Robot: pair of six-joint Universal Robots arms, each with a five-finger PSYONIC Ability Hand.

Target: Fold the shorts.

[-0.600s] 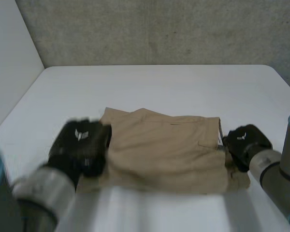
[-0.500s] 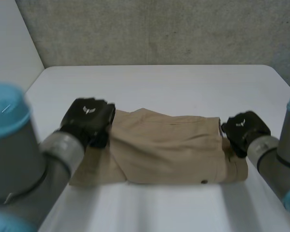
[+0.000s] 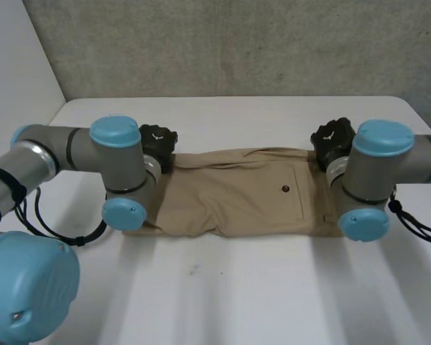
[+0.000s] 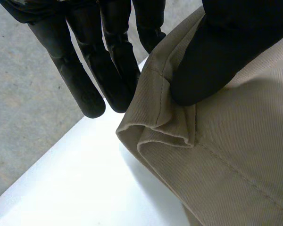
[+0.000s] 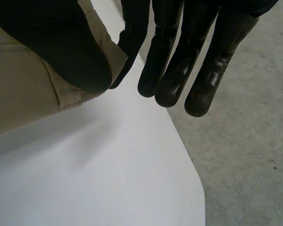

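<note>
The tan shorts (image 3: pixel 237 201) lie folded into a long band across the white table (image 3: pixel 237 295), a back pocket with a button facing up. My left hand (image 3: pixel 156 144) is at the band's far left corner. In its wrist view the thumb (image 4: pixel 226 52) presses the hemmed corner of the shorts (image 4: pixel 236 160) against the straight fingers (image 4: pixel 85 80) behind it. My right hand (image 3: pixel 332 140) is at the far right corner. There its thumb (image 5: pixel 56 42) pins the corner of the shorts (image 5: pixel 19 94) against one finger (image 5: pixel 132 42).
A grey concrete wall (image 3: pixel 237 43) stands behind the table's far edge, and a white panel (image 3: pixel 14 86) to the left. Both forearms reach over the ends of the shorts. The table's far edge (image 5: pixel 179 141) lies just beyond my right fingertips, with grey floor (image 5: pixel 245 155) past it.
Both hands have travelled from the near side of the shorts to the far side, carrying the cloth over. The shorts now lie as a narrower band with the pocket up.
</note>
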